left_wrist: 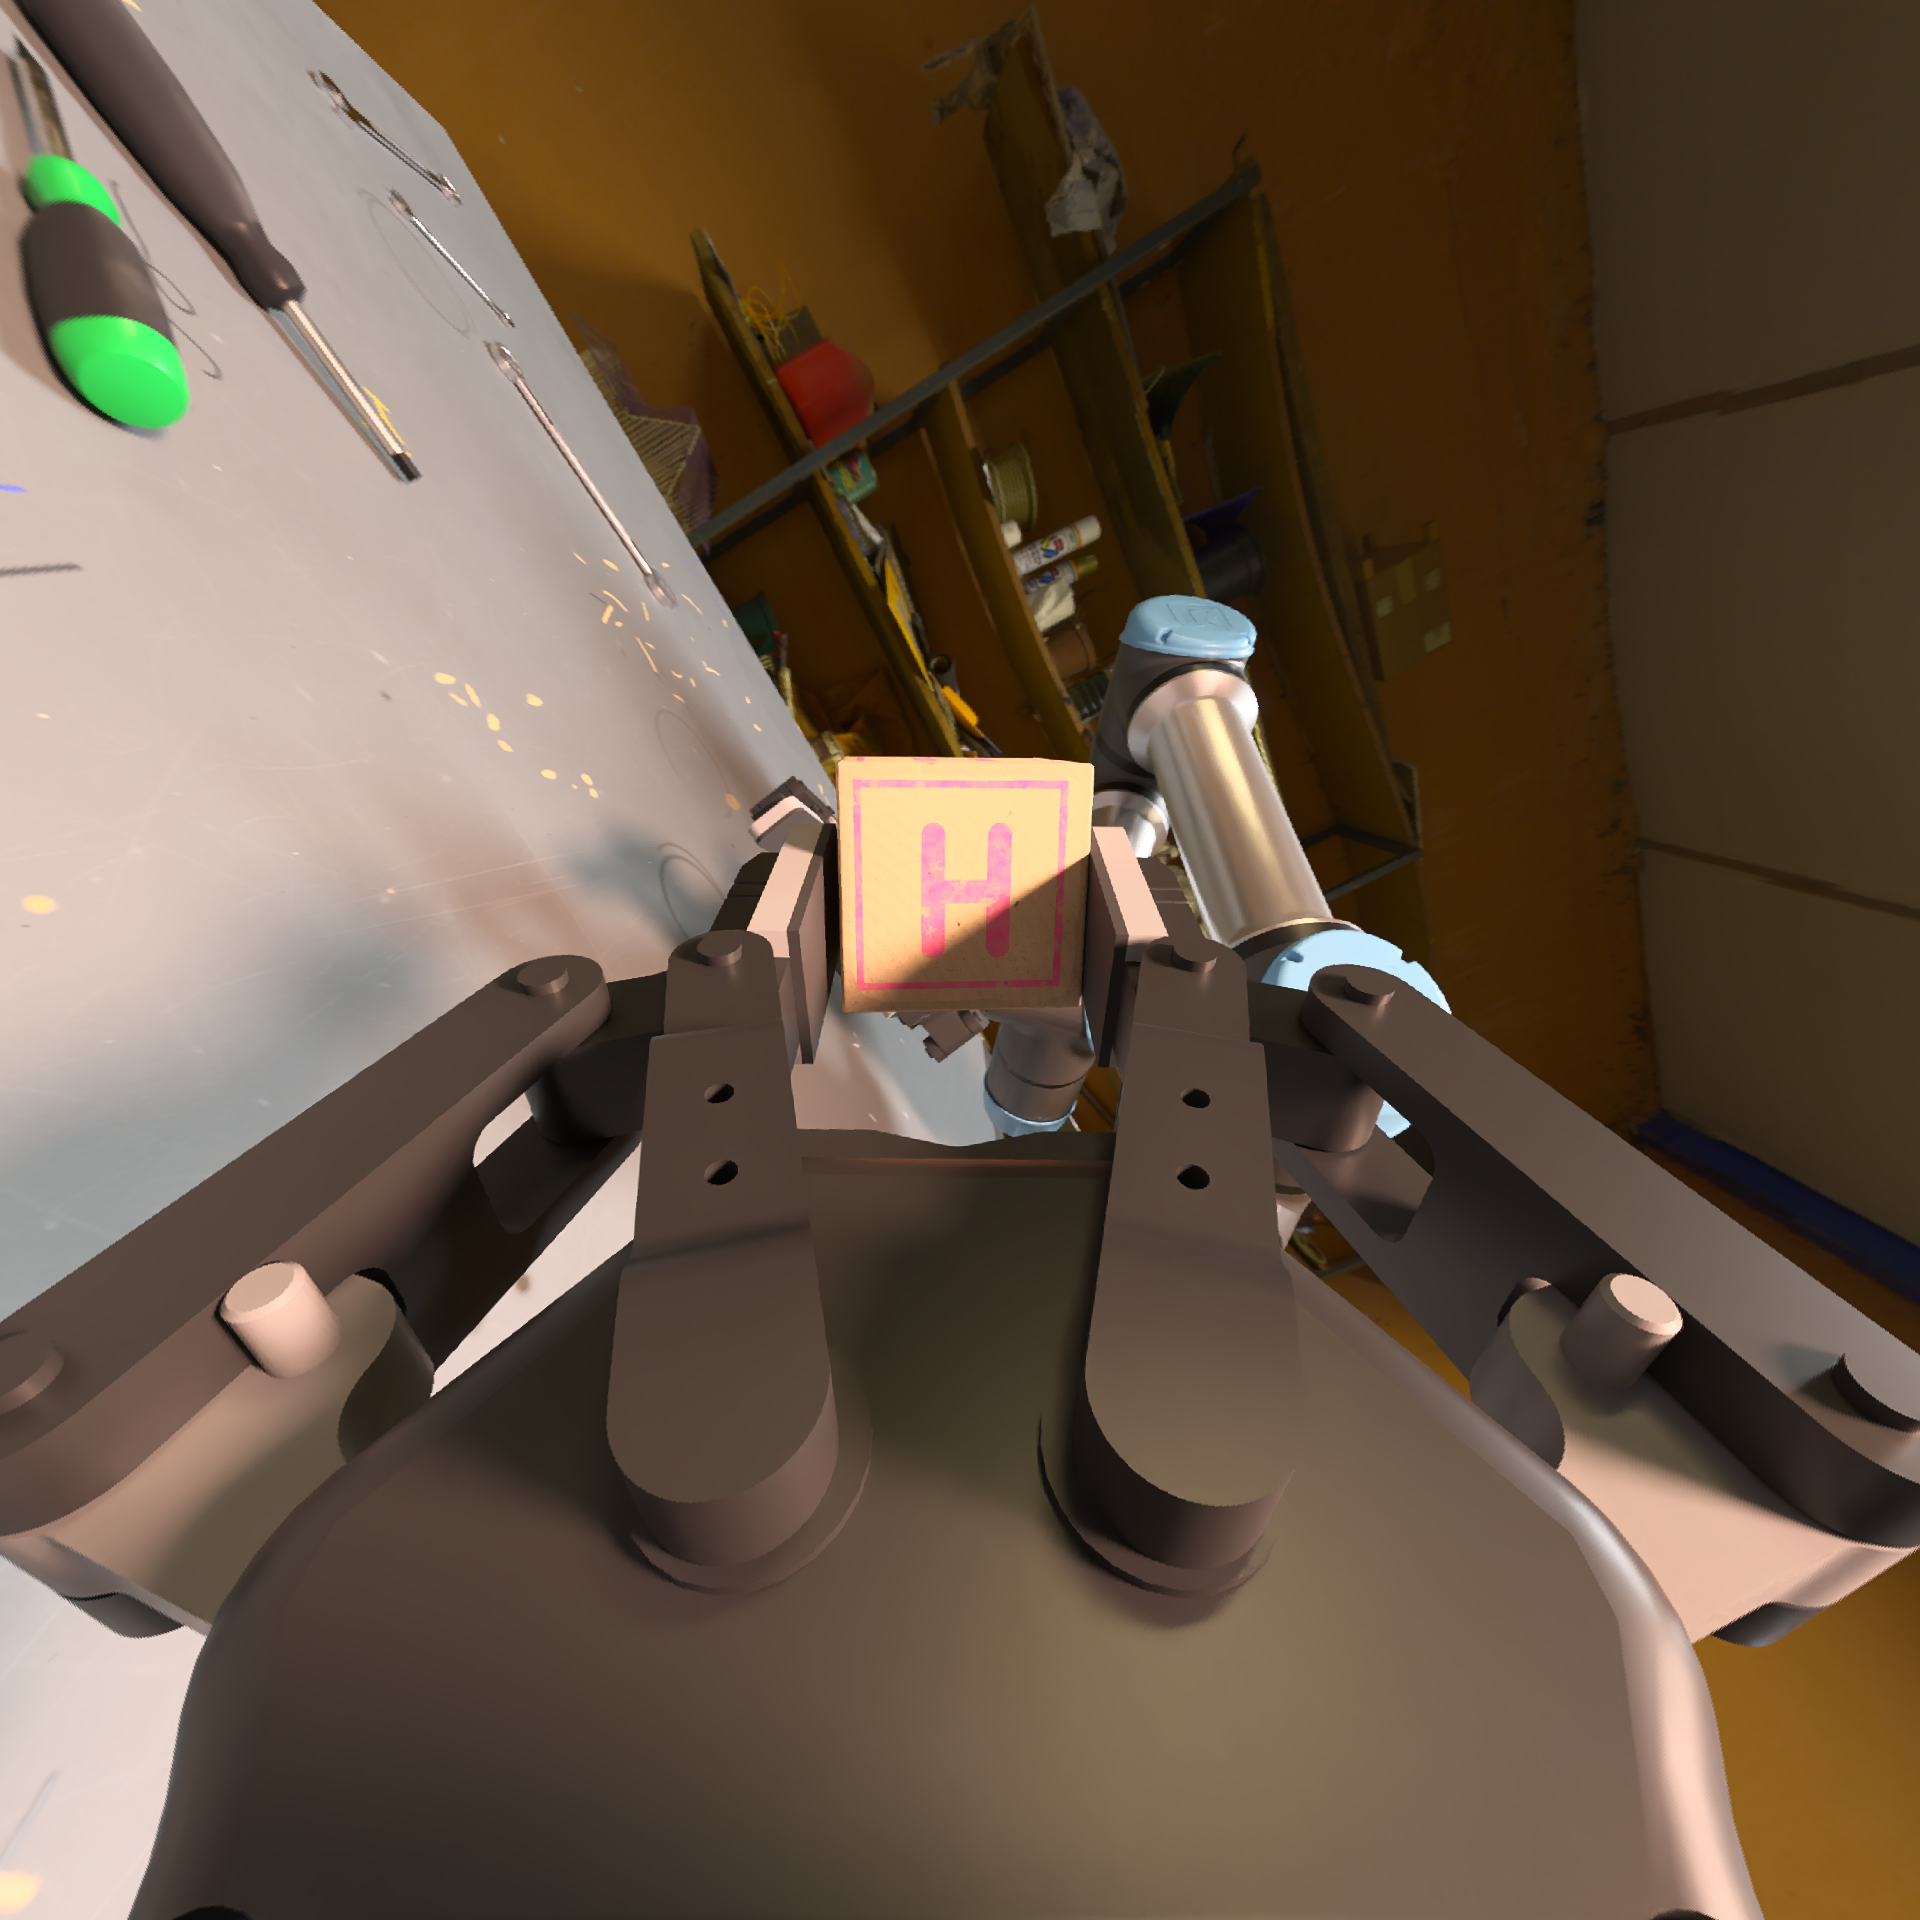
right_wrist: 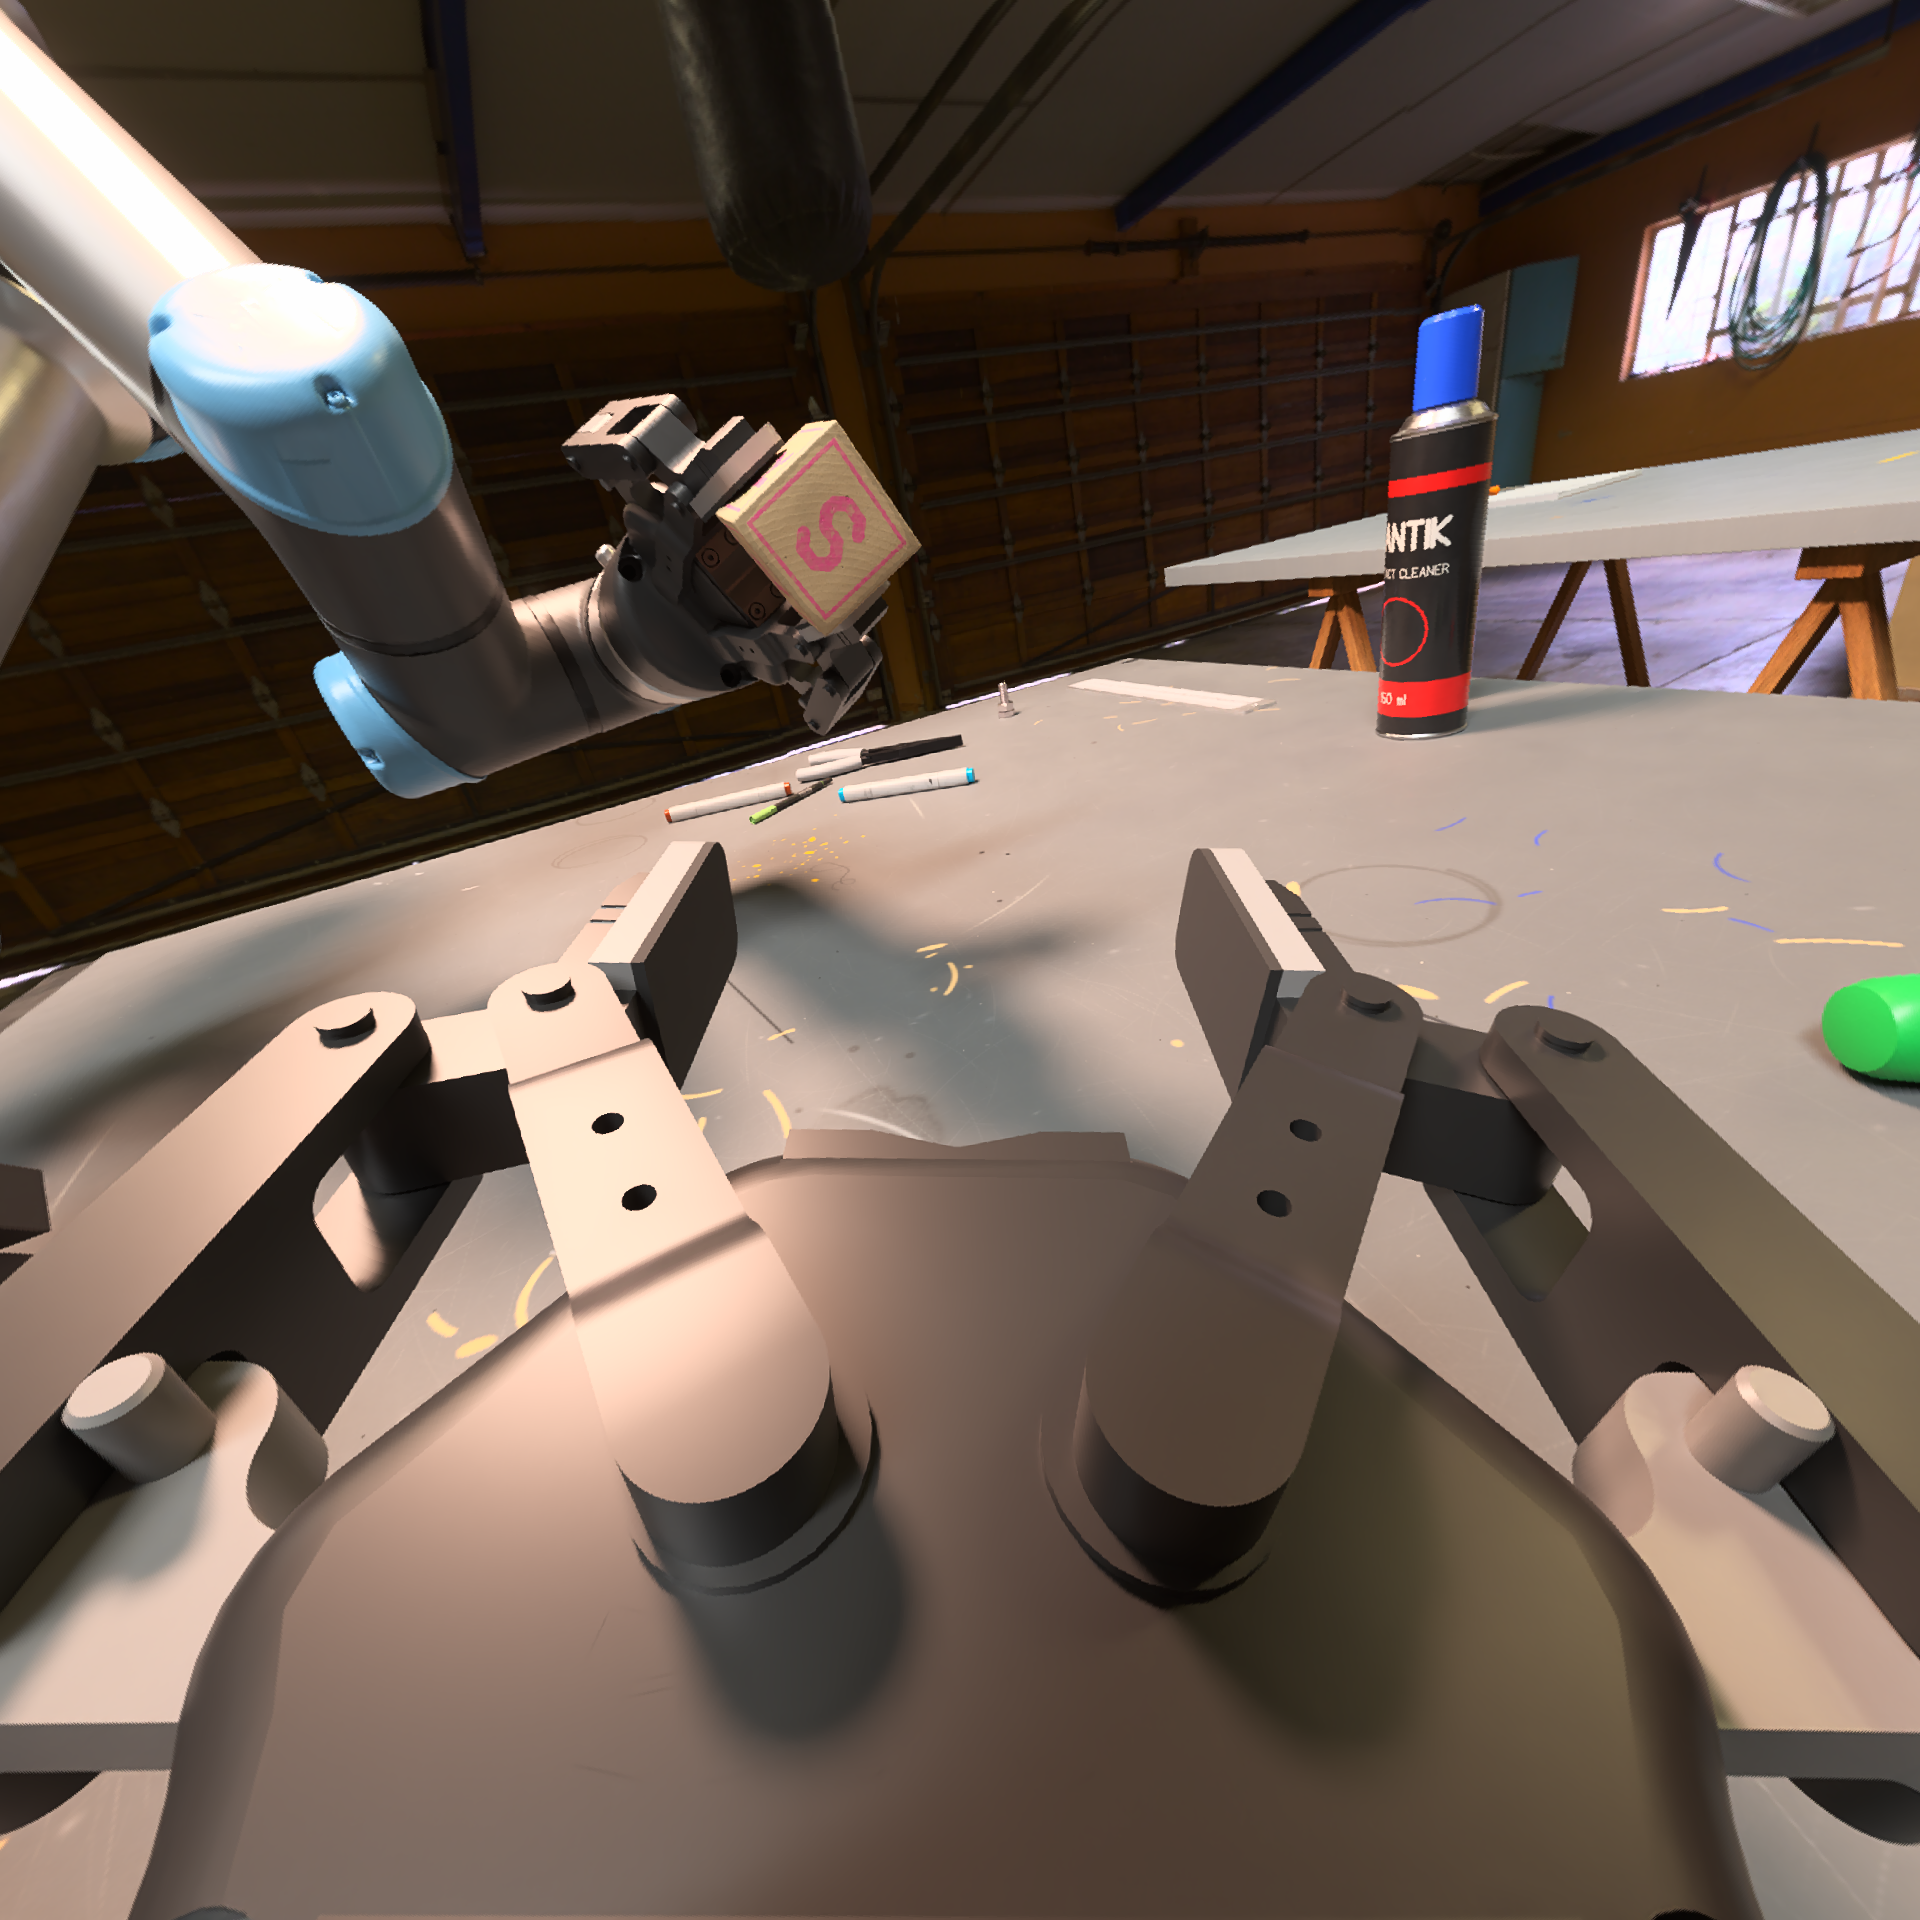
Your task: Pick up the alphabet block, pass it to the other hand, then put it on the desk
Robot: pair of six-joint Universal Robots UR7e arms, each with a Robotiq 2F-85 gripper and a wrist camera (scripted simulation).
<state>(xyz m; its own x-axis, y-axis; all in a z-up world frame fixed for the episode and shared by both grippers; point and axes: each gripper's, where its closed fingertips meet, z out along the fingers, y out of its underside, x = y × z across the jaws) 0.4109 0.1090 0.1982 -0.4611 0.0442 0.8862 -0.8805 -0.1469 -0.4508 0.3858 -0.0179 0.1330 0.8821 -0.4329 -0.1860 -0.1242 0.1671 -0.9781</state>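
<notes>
The alphabet block [left_wrist: 961, 883] is a pale wooden cube with pink printed faces. My left gripper [left_wrist: 961, 914] is shut on it, one pad on each side, and holds it in the air beside the grey desk [left_wrist: 260, 727]. In the right wrist view the block [right_wrist: 821, 525] and the left gripper [right_wrist: 769, 561] hang above the desk [right_wrist: 1039, 935] at the upper left. My right gripper [right_wrist: 956, 935] is open and empty, low over the desk, below and to the right of the block. Part of the right arm [left_wrist: 1216, 790] shows behind the block.
On the desk lie a green-handled screwdriver [left_wrist: 99, 291], a dark-handled screwdriver [left_wrist: 208, 208], thin wrenches [left_wrist: 582, 468], several markers [right_wrist: 831, 784] and a black spray can [right_wrist: 1434, 540] with a blue cap. A green handle end [right_wrist: 1875, 1023] sits at the right. Shelves [left_wrist: 987, 468] stand behind.
</notes>
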